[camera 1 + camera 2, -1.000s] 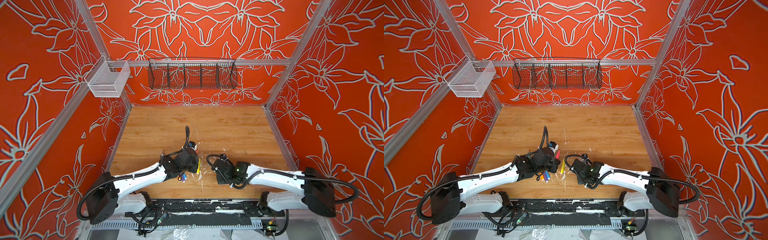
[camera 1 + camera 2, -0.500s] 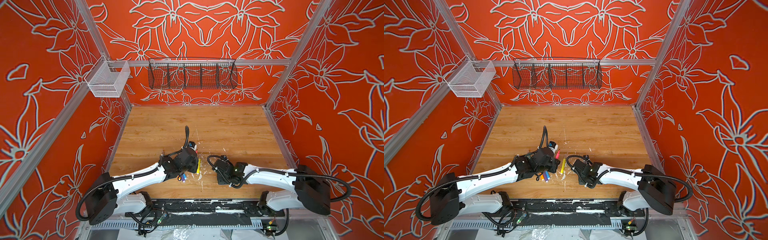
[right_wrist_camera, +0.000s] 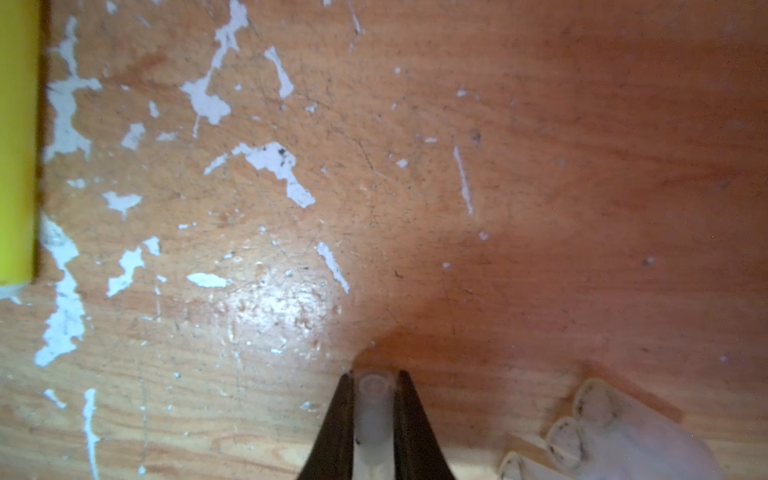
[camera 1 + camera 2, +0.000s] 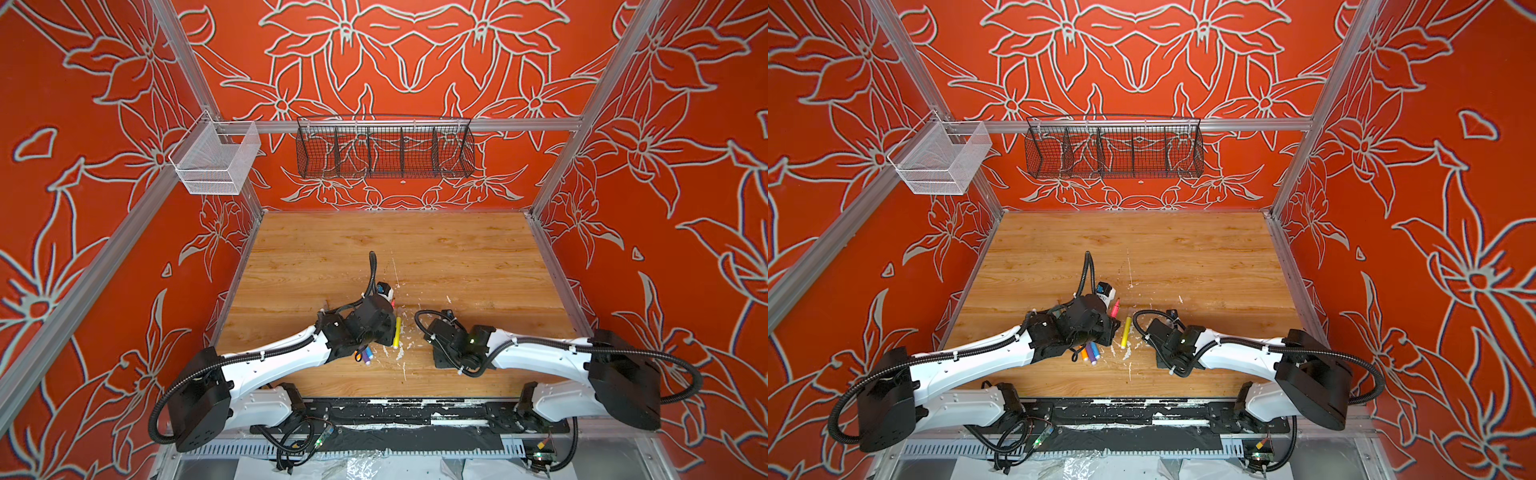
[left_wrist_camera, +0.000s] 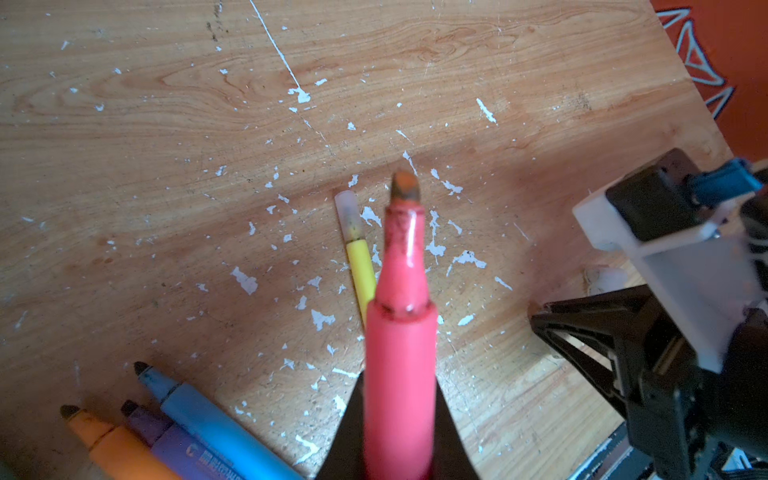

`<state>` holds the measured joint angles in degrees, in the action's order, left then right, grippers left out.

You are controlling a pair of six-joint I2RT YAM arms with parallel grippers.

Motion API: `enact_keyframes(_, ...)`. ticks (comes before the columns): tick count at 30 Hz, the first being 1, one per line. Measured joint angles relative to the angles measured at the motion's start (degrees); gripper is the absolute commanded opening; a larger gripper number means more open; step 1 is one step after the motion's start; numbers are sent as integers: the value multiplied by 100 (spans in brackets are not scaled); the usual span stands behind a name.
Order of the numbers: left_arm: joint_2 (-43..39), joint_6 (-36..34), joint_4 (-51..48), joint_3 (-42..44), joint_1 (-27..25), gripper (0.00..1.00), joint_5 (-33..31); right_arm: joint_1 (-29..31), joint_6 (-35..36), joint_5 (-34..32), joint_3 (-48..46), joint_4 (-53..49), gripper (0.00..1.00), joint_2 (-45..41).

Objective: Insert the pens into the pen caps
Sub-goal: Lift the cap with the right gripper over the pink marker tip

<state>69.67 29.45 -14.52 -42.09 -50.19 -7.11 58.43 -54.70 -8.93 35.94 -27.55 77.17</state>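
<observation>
While the left gripper (image 5: 399,395) is clamped on the pink-red plastic marker pen (image 5: 401,332), its bare pointed tip jutting over the scratched wooden tabletop (image 5: 166,124), the right gripper (image 3: 374,376) is pinched onto one small clear plastic cap (image 3: 373,411) low over that surface. The slim yellow marker pen (image 5: 360,266), capped, lies flat between the two arms, and the orange pen (image 5: 112,444), purple pen (image 5: 170,444) and blue pen (image 5: 208,428) lie uncapped side by side near the left gripper. A cluster of loose clear caps (image 3: 582,432) rests just beside the right gripper.
</observation>
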Motion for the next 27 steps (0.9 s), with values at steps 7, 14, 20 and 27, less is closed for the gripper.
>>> enact_keyframes(7,-133,46,-2,0,0,0,136,2,-101,33,-227,70,9,-529)
enact_keyframes(14,-629,321,313,382,-116,0,590,-70,-127,-269,-68,214,6,-1644)
enact_keyframes(20,-678,516,638,595,-374,0,960,-140,-122,-662,348,949,4,-2350)
enact_keyframes(27,-942,592,935,625,-551,0,1198,-138,-109,-798,387,2269,4,-2433)
